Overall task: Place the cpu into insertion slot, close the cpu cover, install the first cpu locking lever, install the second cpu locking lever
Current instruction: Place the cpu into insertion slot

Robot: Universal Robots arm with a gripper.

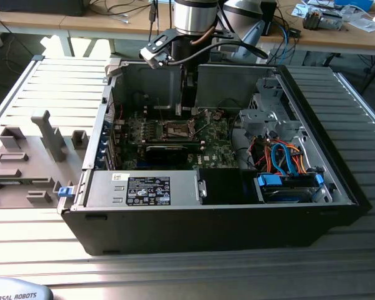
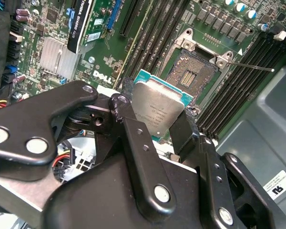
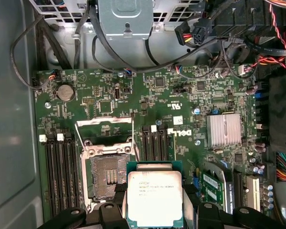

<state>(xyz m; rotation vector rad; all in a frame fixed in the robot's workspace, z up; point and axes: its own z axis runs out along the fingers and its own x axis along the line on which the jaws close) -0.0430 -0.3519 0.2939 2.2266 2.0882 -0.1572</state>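
Note:
My gripper (image 2: pixel 155 114) is shut on the cpu (image 2: pixel 158 109), a flat square chip with a dull silver top and a green edge. A black finger (image 2: pixel 133 138) presses on each of two opposite sides. In the first wrist view the cpu (image 3: pixel 155 198) hangs above the green board, beside the insertion slot (image 3: pixel 108 175) and not over it. The slot (image 2: pixel 193 71) is bare, its dark centre exposed. The cpu cover (image 3: pixel 105 122) stands raised at the slot's far edge. A thin locking lever (image 2: pixel 251 66) sticks out freely. In the exterior view the gripper (image 1: pixel 186 107) reaches down into the open case.
Memory slots (image 3: pixel 59 171) flank the socket, with a finned heat sink (image 3: pixel 223 130) and a long black card (image 1: pixel 169 150) close by. A metal drive cage (image 1: pixel 265 115), coloured cables (image 1: pixel 287 159) and the power supply (image 1: pixel 144 187) crowd the case. Grey fixtures (image 1: pixel 25 156) lie outside.

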